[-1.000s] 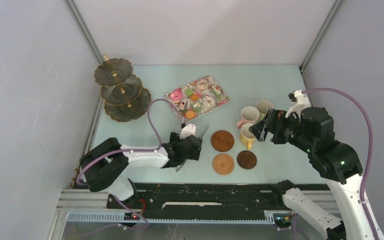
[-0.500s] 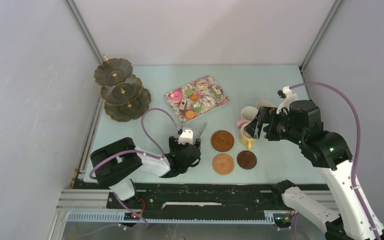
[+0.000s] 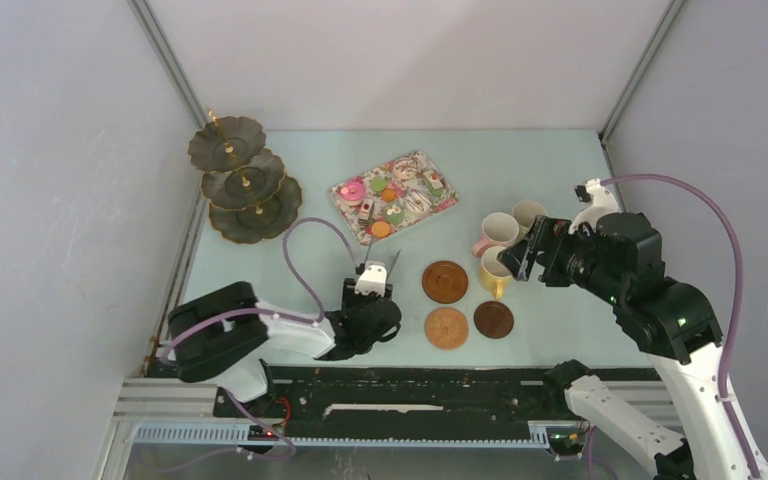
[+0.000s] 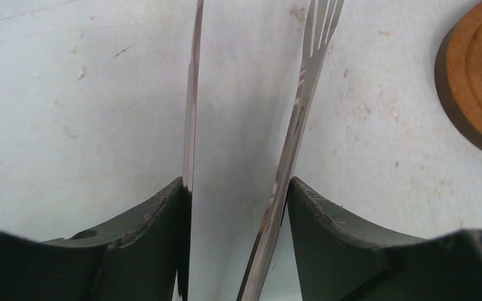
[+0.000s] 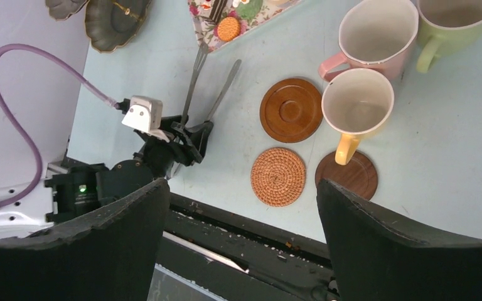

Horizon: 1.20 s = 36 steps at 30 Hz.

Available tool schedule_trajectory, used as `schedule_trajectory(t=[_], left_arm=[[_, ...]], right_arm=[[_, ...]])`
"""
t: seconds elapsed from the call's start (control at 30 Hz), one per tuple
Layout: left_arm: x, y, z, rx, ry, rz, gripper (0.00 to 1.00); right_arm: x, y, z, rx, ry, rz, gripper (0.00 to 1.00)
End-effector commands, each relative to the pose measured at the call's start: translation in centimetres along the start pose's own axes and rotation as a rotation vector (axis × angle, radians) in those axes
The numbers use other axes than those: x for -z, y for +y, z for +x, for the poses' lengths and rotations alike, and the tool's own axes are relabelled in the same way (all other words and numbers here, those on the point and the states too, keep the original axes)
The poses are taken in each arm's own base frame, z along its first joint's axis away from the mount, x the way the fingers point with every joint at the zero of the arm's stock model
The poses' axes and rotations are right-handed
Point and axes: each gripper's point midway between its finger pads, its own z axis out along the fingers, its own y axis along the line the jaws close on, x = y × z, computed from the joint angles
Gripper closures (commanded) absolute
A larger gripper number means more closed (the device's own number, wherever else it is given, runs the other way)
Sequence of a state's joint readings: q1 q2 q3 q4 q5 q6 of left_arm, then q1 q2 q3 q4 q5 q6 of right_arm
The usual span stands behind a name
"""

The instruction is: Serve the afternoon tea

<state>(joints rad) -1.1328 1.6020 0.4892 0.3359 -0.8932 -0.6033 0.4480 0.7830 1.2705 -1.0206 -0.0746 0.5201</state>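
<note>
L: my left gripper [image 4: 238, 188] clamps the tongs [image 4: 191, 113] | R: my right gripper [image 5: 238, 185] spread wide near mugs [image 5: 358, 106] | cakes [image 3: 352, 190] on tray [image 3: 450, 203]

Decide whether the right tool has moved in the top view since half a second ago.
Yes. The right tool has pulled back rightward, away from the yellow mug, which stayed put.

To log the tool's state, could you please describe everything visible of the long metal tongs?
The long metal tongs are two thin, shiny, scuffed silver arms spread in a narrow V. One shows edge-on; the other ends in fork-like tines. Each arm rests against one dark finger of the left gripper, which clamps them. Their tips point at a corner of the flowered rectangular tray; contact is unclear.
</note>
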Motion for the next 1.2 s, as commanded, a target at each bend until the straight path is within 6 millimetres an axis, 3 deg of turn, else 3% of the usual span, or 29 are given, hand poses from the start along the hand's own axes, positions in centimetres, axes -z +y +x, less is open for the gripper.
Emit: schedule_trajectory(t=[0.0,0.3,0.5,0.67,0.77,0.97,1.17], left_arm=[[2.7,1.2,-0.7,-0.017,0.071,0.038,0.39],[8.8,-0.8,-7.1,0.128,0.226,0.301,0.38],[10.3,0.9,-10.8,0.335,0.368,0.409,0.41],[11.4,2.3,-16.6,0.534,0.414,0.496,0.41],[11.3,3.4,-19.1,0.667,0.441,0.512,0.39],[9.3,3.5,-21.1,0.910,0.484,0.539,0.39],[5.7,4.9,-21.0,0.864,0.470,0.400,0.41]], right_arm=[[0.2,0.5,-1.1,-0.034,-0.054,-0.011,0.11],[1.0,0.3,-2.0,-0.087,-0.119,0.003,0.10],[2.0,0.0,-2.7,-0.101,-0.215,-0.014,0.10],[3.1,-1.0,-3.0,-0.091,-0.270,0.021,0.10],[3.7,-1.3,-3.0,-0.086,-0.293,0.031,0.09],[5.0,-2.0,-3.7,-0.076,-0.359,0.055,0.07],[5.2,-1.8,-5.0,-0.037,-0.411,0.048,0.04]])
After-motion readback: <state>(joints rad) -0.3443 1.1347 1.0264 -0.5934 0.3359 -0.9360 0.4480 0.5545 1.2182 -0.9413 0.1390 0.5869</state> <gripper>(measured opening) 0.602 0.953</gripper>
